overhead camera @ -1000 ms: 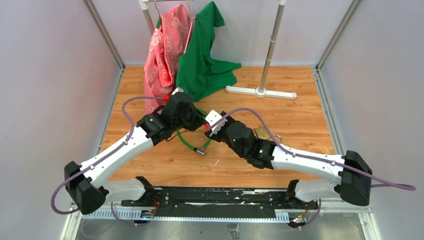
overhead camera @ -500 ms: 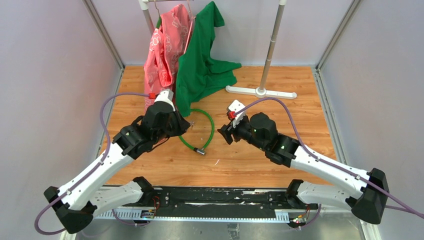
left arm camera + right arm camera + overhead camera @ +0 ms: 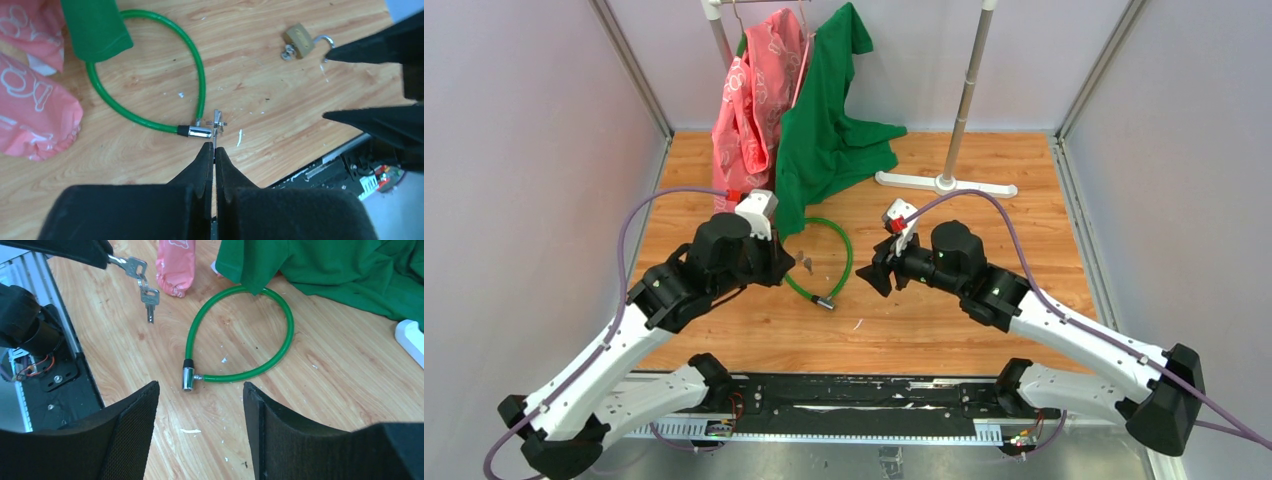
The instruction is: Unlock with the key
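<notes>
The green cable lock [image 3: 841, 247] lies looped on the wooden table, with its silvery metal end [image 3: 824, 300] nearest me. It also shows in the left wrist view [image 3: 200, 80] and the right wrist view [image 3: 287, 335]. My left gripper [image 3: 214, 147] is shut on the small silvery key [image 3: 216, 122] and holds it above the table, over the left part of the loop. In the right wrist view the key [image 3: 131, 264] carries a ring from which a second key [image 3: 149, 300] hangs. My right gripper [image 3: 200, 405] is open and empty, above the table right of the lock's end [image 3: 188, 379].
A brass padlock [image 3: 300, 42] with an open shackle and its own keys lies right of the cable lock; my right arm hides it in the top view. Red [image 3: 749, 110] and green [image 3: 824, 120] garments hang onto the table behind. A white rack base [image 3: 944, 183] stands at the back.
Both arms have drawn apart from over the cable lock. My left gripper has moved back left with the key. My right gripper has moved right, uncovering the lock's loop.
</notes>
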You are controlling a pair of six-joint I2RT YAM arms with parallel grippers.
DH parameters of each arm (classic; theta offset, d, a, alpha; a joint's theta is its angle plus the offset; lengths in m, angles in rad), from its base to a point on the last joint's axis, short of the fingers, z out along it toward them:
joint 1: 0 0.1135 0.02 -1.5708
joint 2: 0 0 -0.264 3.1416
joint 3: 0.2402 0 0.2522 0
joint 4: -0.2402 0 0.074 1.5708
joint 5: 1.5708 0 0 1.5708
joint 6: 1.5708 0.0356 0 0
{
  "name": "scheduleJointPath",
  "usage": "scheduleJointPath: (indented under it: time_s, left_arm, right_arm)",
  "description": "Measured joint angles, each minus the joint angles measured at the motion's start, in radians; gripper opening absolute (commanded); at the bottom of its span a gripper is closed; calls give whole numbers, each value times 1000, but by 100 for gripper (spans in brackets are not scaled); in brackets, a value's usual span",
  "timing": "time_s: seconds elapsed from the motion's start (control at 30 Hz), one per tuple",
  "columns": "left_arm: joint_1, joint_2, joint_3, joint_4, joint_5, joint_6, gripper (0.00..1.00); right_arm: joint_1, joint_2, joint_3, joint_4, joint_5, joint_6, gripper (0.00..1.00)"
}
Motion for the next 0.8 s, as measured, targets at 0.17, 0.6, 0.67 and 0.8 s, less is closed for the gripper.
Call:
scheduleJointPath:
  time_s: [0.17,0.6,0.67,0.8]
  left_arm:
    - [0,-52,-1,35,96,91,0]
    - [0,-75,-50,184,426,207,0]
    - [0,-82,-54,210,466,217,0]
    - [0,-92,-63,261,534,230,0]
  right_arm:
    - [-55,-10,0,-21,-135,13,65]
    - [-220,-130,-44,55,-546,109,62]
    - [-237,-136,-60,75,-597,138,62]
    - [-257,-142,-79,122,-684,193,61]
